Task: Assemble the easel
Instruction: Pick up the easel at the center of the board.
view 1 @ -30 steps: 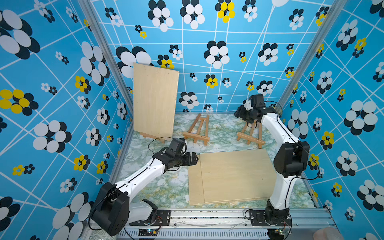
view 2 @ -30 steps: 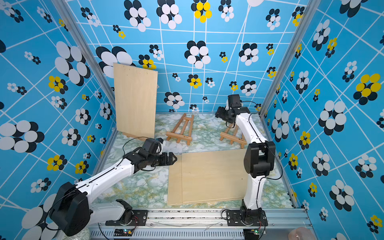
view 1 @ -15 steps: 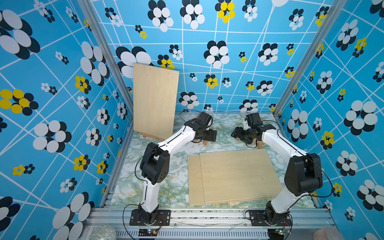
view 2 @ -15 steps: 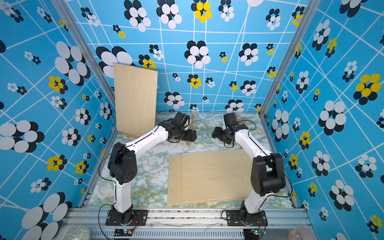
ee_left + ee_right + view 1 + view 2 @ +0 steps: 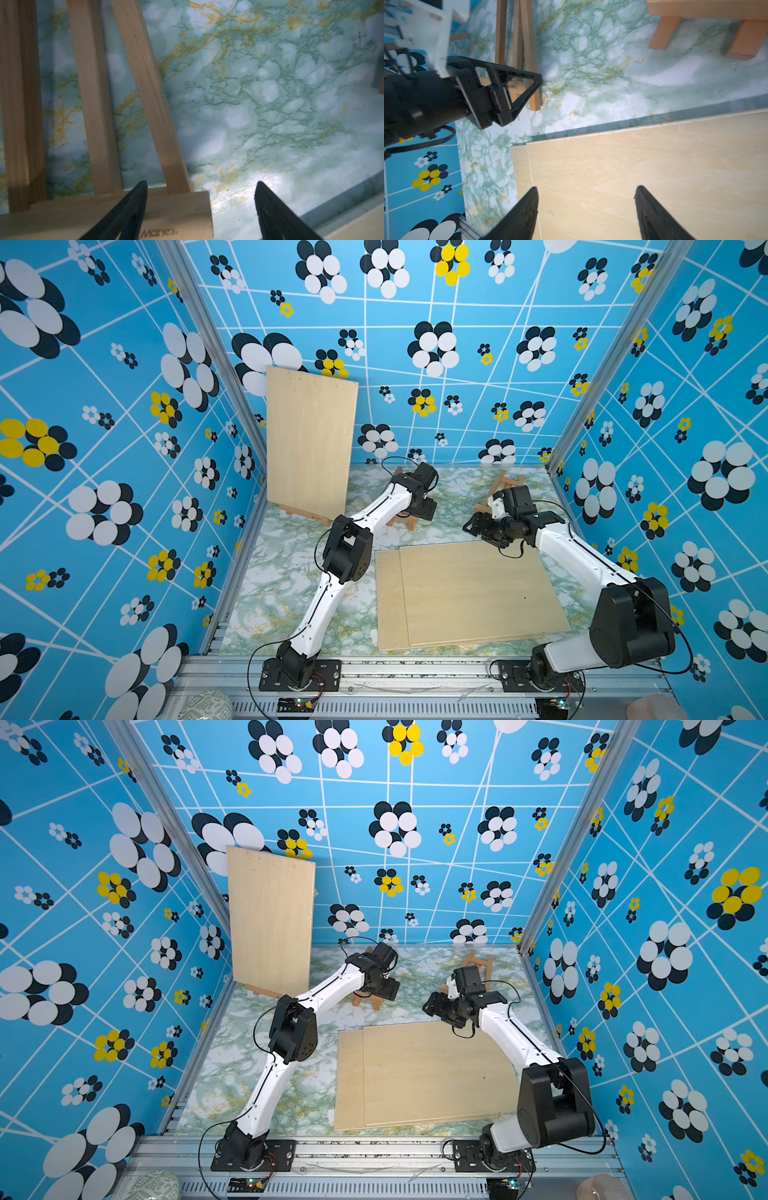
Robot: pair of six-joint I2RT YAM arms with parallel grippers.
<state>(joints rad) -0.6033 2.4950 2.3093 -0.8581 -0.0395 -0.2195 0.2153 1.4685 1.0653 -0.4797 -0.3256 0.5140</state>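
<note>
Easel (image 5: 176, 207): pale wood, slanted legs, ledge stamped "Manes."; stood near middle of tabletop's (image 5: 282, 572) back edge. Left arm (image 5: 374, 510) stretched toward back edge, left end effector (image 5: 201, 182) pointed down at ledge end, jaws wide apart, gripping nothing. Right end effector (image 5: 586, 187) hovered over stacked boards' (image 5: 633, 166) corner, spread, empty.

In both top views the left hand (image 5: 424, 510) hides most of the middle easel (image 5: 401, 522). The upright board (image 5: 309, 443) hides all but the base of the left easel (image 5: 301, 512), and the right arm (image 5: 515, 506) covers the lower part of the right easel (image 5: 509, 481). In the left wrist view the middle easel runs off the picture's edges, and whether a finger (image 5: 133, 207) touches its ledge cannot be told.
</note>
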